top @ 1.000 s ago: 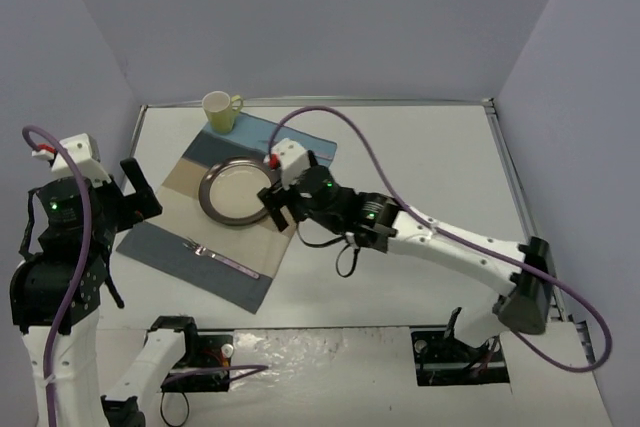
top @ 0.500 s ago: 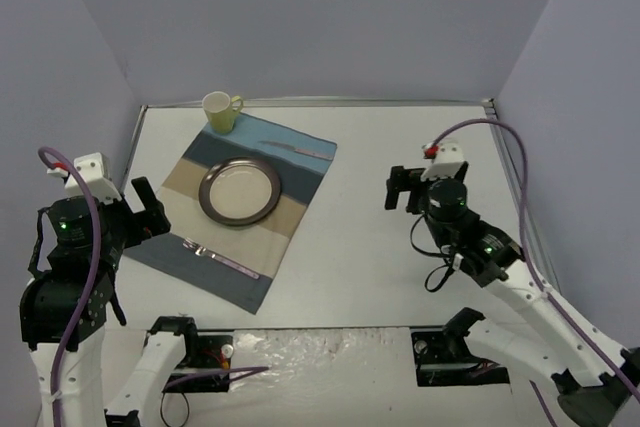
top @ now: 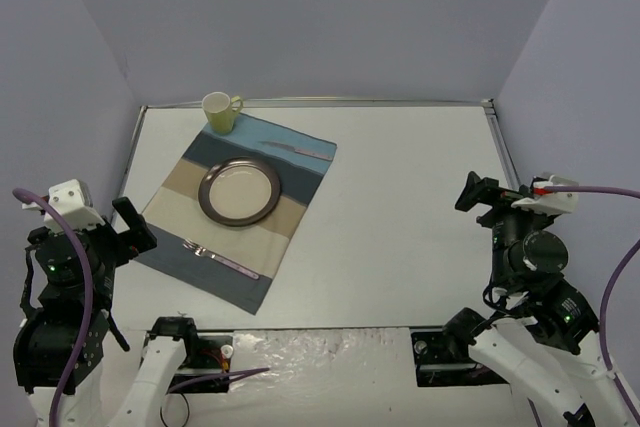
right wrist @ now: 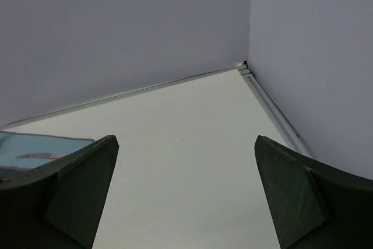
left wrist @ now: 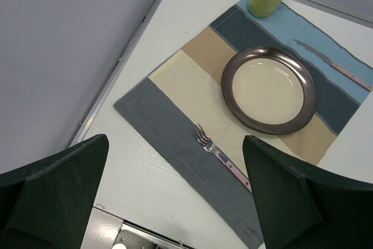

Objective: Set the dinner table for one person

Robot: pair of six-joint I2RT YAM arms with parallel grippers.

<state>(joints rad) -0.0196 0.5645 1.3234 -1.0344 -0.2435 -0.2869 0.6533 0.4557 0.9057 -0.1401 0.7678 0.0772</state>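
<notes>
The dinner table (top: pixel 400 207) filled the middle of the overhead view, and the whole setting sat in its left half. A striped placemat (top: pixel 170 237) lay there at an angle, one corner pointing toward the upper left of the frame. The plate (top: pixel 240 191) rested at the mat's centre. The fork (top: pixel 220 257) lay on the mat below and left of the plate, and the knife (top: pixel 297 151) on the mat above and right of it, so the two flanked the plate as cutlery would for one diner. The green mug (top: pixel 219 112) stood upright at the mat's top corner, handle to the right, within easy reach of that place.

The left gripper (top: pixel 130 222) hung at the lower left, just off the mat's edge, with its jaws spread wide and nothing between them. The right gripper (top: pixel 478 193) hung at the lower right, well apart from the setting; its jaws too were spread wide around nothing but bare tabletop. With every piece down and both hands free, the setting looked essentially finished.
</notes>
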